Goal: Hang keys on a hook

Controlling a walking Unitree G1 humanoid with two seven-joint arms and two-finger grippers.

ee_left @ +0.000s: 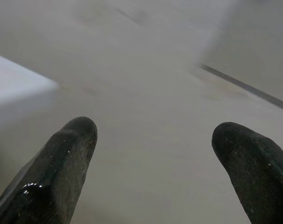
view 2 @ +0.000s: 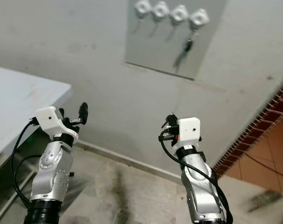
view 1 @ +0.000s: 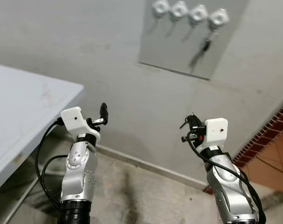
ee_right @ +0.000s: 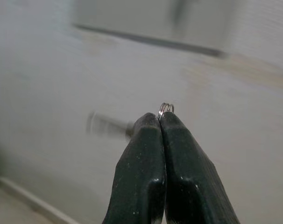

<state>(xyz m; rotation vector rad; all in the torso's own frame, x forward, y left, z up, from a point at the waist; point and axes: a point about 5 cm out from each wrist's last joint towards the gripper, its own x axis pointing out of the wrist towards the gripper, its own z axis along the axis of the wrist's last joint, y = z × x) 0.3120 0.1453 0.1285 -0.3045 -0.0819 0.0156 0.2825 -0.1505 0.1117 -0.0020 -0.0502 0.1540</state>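
R pincer (ee_right: 161,116) clenched on thin silver wire key ring (ee_right: 166,108), below grey hook panel (view 1: 190,42); L pincer (ee_left: 153,140) released, idle.

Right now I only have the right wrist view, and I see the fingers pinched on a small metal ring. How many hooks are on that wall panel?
Observer: Four white hooks sit in a row along the top of the grey panel.
Operator: Is any of them taken?
Observer: Yes, a set of keys hangs from the rightmost hook. The other three look free.
Operator: Where is my right gripper with the key ring relative to the panel?
Observer: In the head views it is well below the panel, roughly under the right-hand hooks.
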